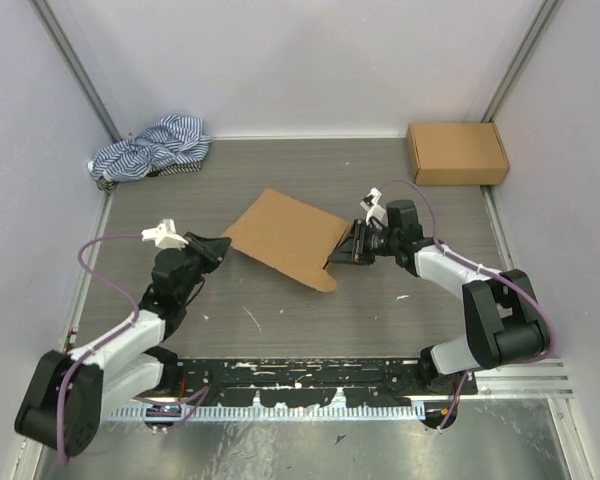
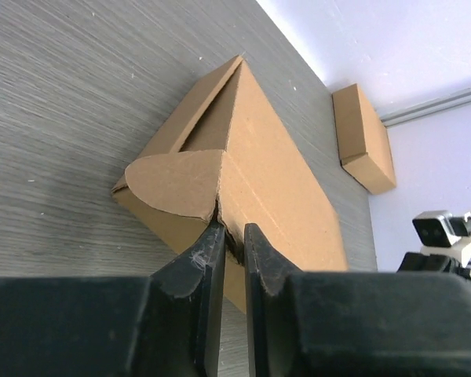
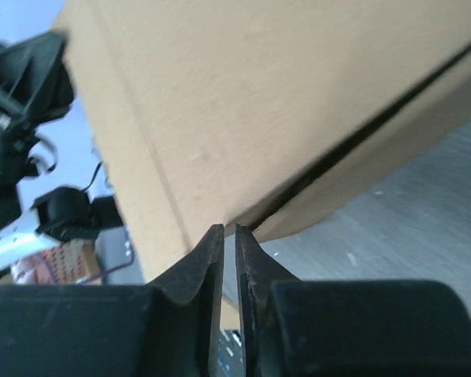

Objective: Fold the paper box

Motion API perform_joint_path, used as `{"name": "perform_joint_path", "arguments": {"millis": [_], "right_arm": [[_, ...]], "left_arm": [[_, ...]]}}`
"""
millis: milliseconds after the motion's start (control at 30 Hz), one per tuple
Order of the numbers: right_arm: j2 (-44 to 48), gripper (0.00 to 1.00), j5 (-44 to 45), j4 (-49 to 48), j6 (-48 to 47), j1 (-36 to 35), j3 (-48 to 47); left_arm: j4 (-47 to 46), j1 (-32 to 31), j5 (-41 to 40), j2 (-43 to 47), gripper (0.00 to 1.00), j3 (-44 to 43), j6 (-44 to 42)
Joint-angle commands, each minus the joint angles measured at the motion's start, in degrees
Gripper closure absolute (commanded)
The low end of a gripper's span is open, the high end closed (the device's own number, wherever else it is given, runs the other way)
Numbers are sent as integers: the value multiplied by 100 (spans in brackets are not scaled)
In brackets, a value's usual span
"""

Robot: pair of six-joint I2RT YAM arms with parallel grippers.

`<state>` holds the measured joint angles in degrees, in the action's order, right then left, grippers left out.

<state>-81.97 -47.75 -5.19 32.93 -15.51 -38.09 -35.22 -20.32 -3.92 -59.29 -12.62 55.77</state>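
Underneath everything lies a grey, wood-grained table (image 1: pixel 280 330) flecked with small white marks. Pale lilac walls (image 1: pixel 310 60) close it in at the back and on both sides. A crumpled blue-and-white striped cloth (image 1: pixel 150 148) sits in the far left corner. A closed, flat brown second cardboard box (image 1: pixel 457 152) sits in the far right corner, well apart from everything else.

The plain brown corrugated cardboard paper box (image 1: pixel 285 237) is near the middle of the table, between the two arms. It is partly formed, with its big top panel tilted and a dark gap under the right edge.

The left gripper (image 1: pixel 215 248) meets the paper box at its left corner. In the left wrist view its black fingers (image 2: pixel 200 267) stand nearly together, nipping a thin cardboard edge just below a rounded tab. The right gripper (image 1: pixel 348 248) is at the right edge. In its own view the fingers (image 3: pixel 208 251) are pressed close, with only a slit between them, pinching the lower corner of the panel.

The right wrist view is blurred and the cardboard fills most of it, so the flaps and slots cannot be made out. From above, the panel hides the inside of the paper box. The second cardboard box is well clear of the left gripper's body in the left wrist view.
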Motion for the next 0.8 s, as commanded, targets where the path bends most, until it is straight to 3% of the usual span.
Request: {"name": "perform_joint_path", "arguments": {"millis": [0, 367, 767], "right_arm": [[89, 82, 1438, 933, -401, 26, -614], [-518, 77, 2289, 1609, -266, -23, -1252], [-652, 77, 2574, 1536, -184, -435, -798]], "left_arm": [[1215, -26, -228, 776, 80, -165, -516], [2292, -43, -119, 1786, 91, 19, -646], [2884, -78, -10, 1728, 95, -31, -841]]}}
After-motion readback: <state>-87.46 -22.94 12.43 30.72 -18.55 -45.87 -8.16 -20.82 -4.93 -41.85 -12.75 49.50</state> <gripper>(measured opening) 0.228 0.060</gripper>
